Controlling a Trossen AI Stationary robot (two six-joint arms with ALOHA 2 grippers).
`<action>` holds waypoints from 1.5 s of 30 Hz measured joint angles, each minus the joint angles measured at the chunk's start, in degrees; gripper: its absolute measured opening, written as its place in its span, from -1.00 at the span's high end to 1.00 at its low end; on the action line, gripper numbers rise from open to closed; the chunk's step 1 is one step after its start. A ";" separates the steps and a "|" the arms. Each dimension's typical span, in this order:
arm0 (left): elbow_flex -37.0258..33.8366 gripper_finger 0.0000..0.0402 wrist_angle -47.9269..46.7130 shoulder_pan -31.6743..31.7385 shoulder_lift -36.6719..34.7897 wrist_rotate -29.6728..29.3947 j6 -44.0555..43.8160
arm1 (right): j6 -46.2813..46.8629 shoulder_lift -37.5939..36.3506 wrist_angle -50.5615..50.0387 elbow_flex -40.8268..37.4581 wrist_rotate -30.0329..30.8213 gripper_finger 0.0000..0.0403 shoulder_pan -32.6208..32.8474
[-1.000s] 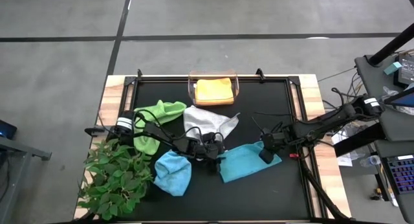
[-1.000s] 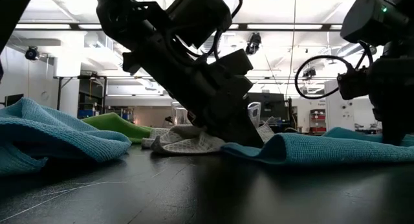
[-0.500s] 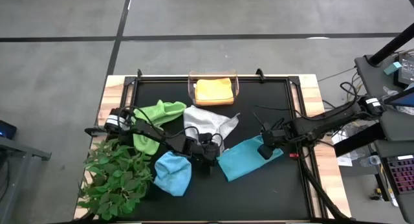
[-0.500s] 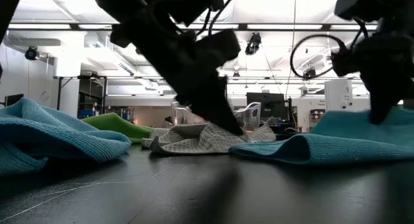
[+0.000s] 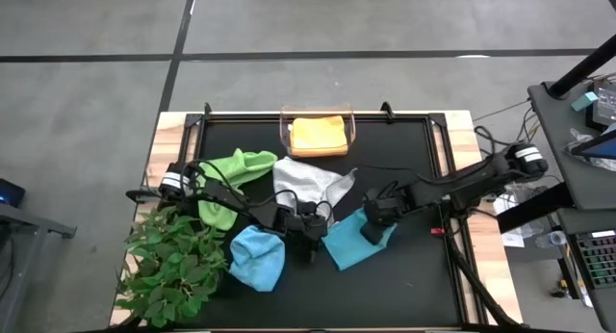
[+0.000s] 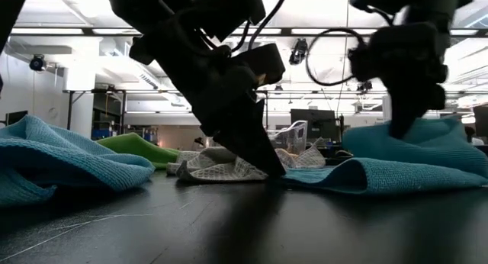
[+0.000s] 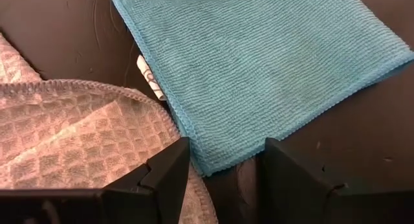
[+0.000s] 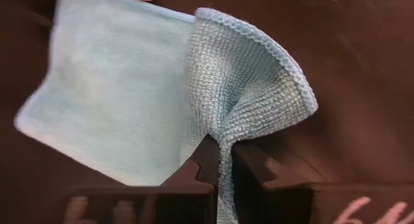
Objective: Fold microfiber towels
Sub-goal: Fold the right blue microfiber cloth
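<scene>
Right claw [image 5: 372,220] was pinched shut on a raised edge of the teal towel [image 5: 348,244], mid-fold, at the table's [image 5: 414,275] middle. Left claw [image 5: 310,229] stood open astride the towel's left corner [image 7: 210,160]. Next, I judged, the lifted edge needed carrying across and laying square. Crowding the left side: grey-white towel [image 5: 306,184], light blue towel [image 5: 258,256].

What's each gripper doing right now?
Left gripper: open, at the teal towel's corner.
Right gripper: shut on the teal towel, pulling its edge over.
</scene>
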 joint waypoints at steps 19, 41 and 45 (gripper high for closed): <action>-3.84 0.07 5.44 -0.20 -0.09 -0.07 -1.51 | -7.17 14.94 1.95 12.06 -0.33 0.80 0.02; -3.93 0.07 6.12 -0.20 -0.06 -0.02 -1.49 | -8.27 15.66 15.62 15.50 -0.32 -0.03 5.15; -3.93 0.07 6.22 -0.20 -0.07 0.00 -1.49 | -9.76 15.66 19.35 15.46 -0.05 -0.03 5.20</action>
